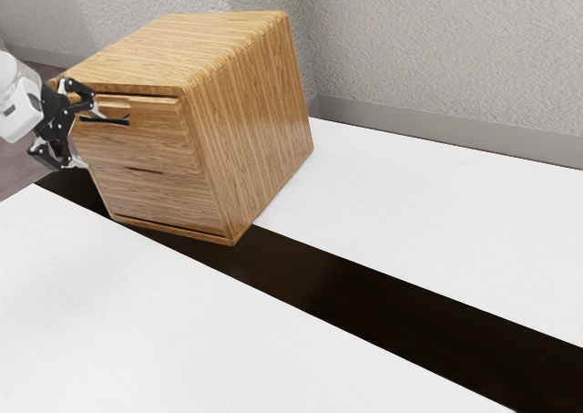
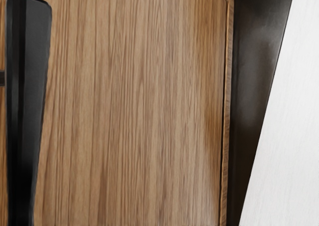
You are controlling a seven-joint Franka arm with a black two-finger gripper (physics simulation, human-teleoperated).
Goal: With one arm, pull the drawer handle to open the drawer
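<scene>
**Handle (image 2: 27,111) sitting between spread fingers, pull yet to come**

Black and long, the handle is running close past the wrist camera, standing off the wood of the top drawer (image 2: 134,106). That drawer is sitting in the upper part of the cabinet (image 1: 246,112), on the face turned toward the exterior view's left. A second drawer front is lying just below it.

The gripper (image 1: 73,126) is hanging right at that face of the cabinet, level with the handle. Its fingers are standing apart, one above the bar and one below. They are straddling the bar rather than pinching it, and neither is clearly touching it.

The cabinet is resting tilted on the white table (image 1: 437,212), partly over a dark strip (image 1: 383,313) that is crossing the tabletop.

The top drawer is looking shut or barely out of the cabinet; which of the two is hard to tell. So the step in hand is judged to be taking hold of the handle. The next move is calling for the fingers to close firmly on the bar. After that would come a straight pull away from the cabinet's front, kept square so the light-looking cabinet is not dragged along.
</scene>
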